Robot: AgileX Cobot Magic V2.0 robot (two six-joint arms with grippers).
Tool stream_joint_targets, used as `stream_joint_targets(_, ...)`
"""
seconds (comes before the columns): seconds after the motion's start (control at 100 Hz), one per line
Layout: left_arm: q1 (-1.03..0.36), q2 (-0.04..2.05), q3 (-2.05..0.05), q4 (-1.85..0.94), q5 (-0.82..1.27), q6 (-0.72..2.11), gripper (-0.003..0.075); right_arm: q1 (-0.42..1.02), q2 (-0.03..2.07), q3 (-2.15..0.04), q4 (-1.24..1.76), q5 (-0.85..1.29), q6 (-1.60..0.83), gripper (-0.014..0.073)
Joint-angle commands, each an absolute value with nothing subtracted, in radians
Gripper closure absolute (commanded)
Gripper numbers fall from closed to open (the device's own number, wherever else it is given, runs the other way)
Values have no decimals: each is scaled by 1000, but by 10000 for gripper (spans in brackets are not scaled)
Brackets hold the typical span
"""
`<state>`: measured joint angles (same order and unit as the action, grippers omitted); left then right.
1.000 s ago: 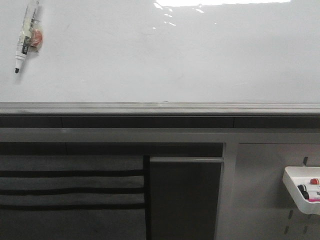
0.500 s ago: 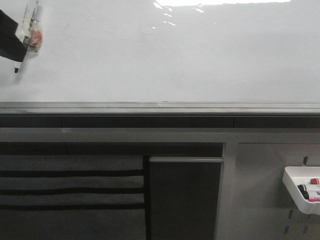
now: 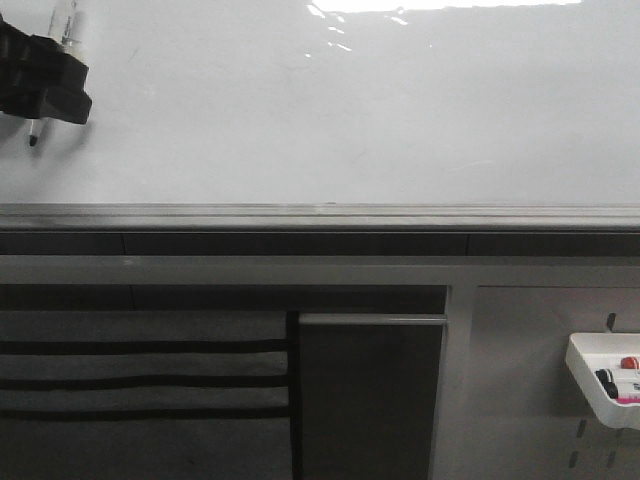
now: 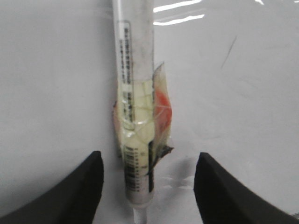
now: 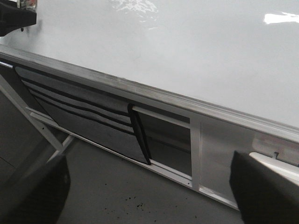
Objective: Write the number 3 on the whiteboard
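Observation:
The whiteboard [image 3: 350,110] fills the upper part of the front view, glossy with glare at the top. I see no number 3 on it. A white marker [image 3: 68,18] wrapped in tape hangs on the board at the far upper left, its black tip [image 3: 34,136] pointing down. My left gripper [image 3: 45,85] covers the marker's middle there. In the left wrist view the marker [image 4: 135,93] stands between the fingers of the open left gripper [image 4: 149,161], with a gap on each side. My right gripper [image 5: 149,186] is open and empty, away from the board.
A grey metal ledge [image 3: 320,215] runs along the board's lower edge. Below it are a dark slatted panel [image 3: 140,370] and a grey pegboard panel [image 3: 520,400] with a white tray [image 3: 585,365] holding markers. The right wrist view shows grey floor [image 5: 117,191].
My left gripper came in from the left edge and moved right over the taped marker, now hiding its middle. The marker has stayed in place on the board.

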<state>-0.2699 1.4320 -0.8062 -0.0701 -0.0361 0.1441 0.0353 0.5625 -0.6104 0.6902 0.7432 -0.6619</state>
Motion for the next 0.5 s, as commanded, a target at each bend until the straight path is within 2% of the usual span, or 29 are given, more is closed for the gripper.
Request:
stream_joint_targets(0.0, -277, 1413, -838, -77, -108, 144, 332, 27, 574, -647, 730, 688, -674, -31)
stream_joint_targets(0.12, -277, 1423, -838, -77, -102, 144, 339, 27, 574, -647, 730, 688, -674, -31)
stream_joint_targets(0.19, -277, 1423, -838, -77, -102, 144, 370, 27, 574, -647, 730, 688, -674, -31)
stream_joint_targets(0.49, -277, 1423, -838, -77, -110, 144, 624, 27, 574, -647, 730, 688, -674, -31)
